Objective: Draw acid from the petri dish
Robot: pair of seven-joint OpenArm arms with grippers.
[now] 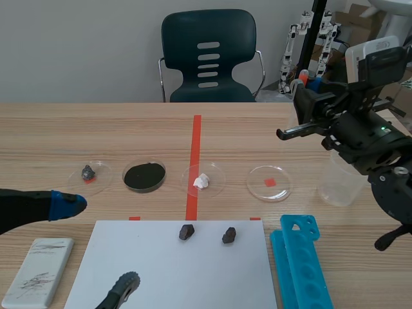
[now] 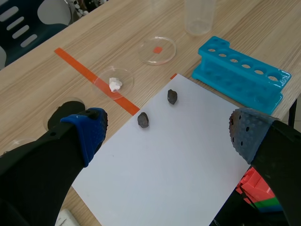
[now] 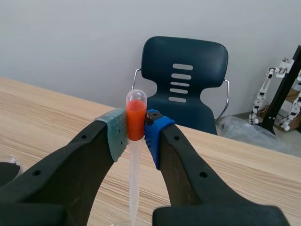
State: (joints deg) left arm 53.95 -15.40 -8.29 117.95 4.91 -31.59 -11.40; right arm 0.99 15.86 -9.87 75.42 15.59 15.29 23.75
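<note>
Left end effector (image 2: 167,134): at the near-left edge of the worktop, fingers wide apart, empty, well apart from the target.

Petri dish (image 1: 269,190): mid-worktop, right of the centre tape, with a clear beaker (image 1: 340,183) beside it toward the right edge.

Right end effector (image 3: 136,127): raised over the right side, clamped on the pipette (image 3: 136,115), bulb up, stem hanging vertical.

Judgement: the dish lies below the tip and toward the worktop's middle. The right arm is nearer.
</note>
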